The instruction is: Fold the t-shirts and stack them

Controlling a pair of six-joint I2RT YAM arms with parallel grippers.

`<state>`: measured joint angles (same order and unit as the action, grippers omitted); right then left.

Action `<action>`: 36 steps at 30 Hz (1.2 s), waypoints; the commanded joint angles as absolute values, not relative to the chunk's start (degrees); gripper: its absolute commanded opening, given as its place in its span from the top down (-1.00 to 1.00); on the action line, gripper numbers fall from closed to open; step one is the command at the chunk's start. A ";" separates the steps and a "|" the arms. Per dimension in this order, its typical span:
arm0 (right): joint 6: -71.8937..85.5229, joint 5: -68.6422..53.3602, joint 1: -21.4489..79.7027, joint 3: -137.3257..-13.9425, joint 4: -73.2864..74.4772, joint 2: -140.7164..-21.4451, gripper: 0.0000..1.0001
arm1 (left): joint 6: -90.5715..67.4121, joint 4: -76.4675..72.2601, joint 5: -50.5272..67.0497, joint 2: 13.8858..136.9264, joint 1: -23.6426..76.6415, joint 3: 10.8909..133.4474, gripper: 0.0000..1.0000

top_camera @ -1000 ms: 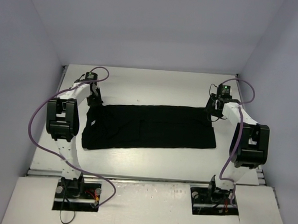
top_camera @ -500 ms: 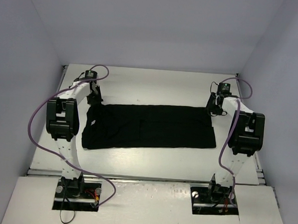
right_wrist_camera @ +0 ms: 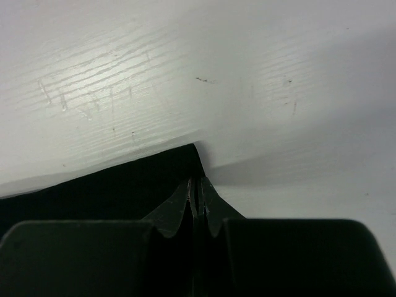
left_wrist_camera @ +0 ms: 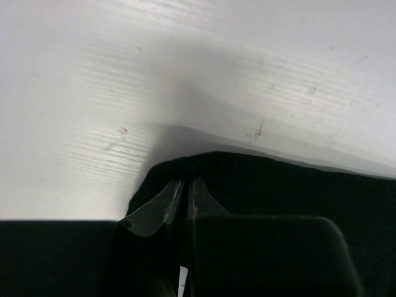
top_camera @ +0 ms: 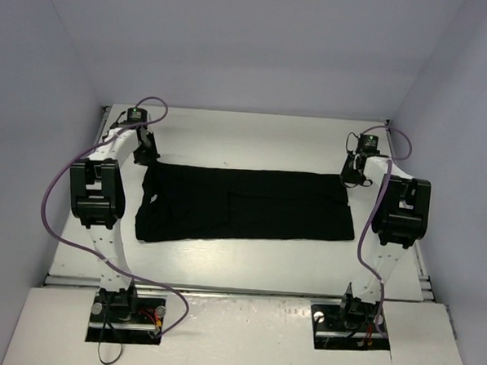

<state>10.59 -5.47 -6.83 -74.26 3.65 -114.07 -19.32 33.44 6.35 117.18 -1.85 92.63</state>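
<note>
**A:** Where is the t-shirt (top_camera: 246,205)?

**B:** It lies on the white tabletop (top_camera: 247,260), a long black band running from side to side between the two arms. A fold line crosses its middle. No logo can be made out from above.

**A:** And the left arm (top_camera: 104,193)?

**B:** It reaches to the far left corner of the cloth. Left wrist view: the left jaws stand almost together, only a thin slit between them, pinching the t-shirt (left_wrist_camera: 278,185) at that rounded corner. Bare tabletop (left_wrist_camera: 124,74) fills the rest of the view.

**A:** The right arm (top_camera: 399,211)?

**B:** It mirrors the left, at the far right corner. Right wrist view: the right jaws are likewise nearly closed, gripping the pointed corner of the t-shirt (right_wrist_camera: 111,185). A shadow falls on the tabletop (right_wrist_camera: 216,74) just beside that corner, so the cloth edge sits slightly raised there.

**A:** How does the rest of the cloth lie?

**B:** Flat, its near edge well short of the arm bases.
</note>
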 commanded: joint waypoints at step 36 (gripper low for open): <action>15.38 -7.38 2.33 -68.95 4.14 -98.43 0.05 | -32.26 24.30 6.18 102.61 9.26 76.75 -0.14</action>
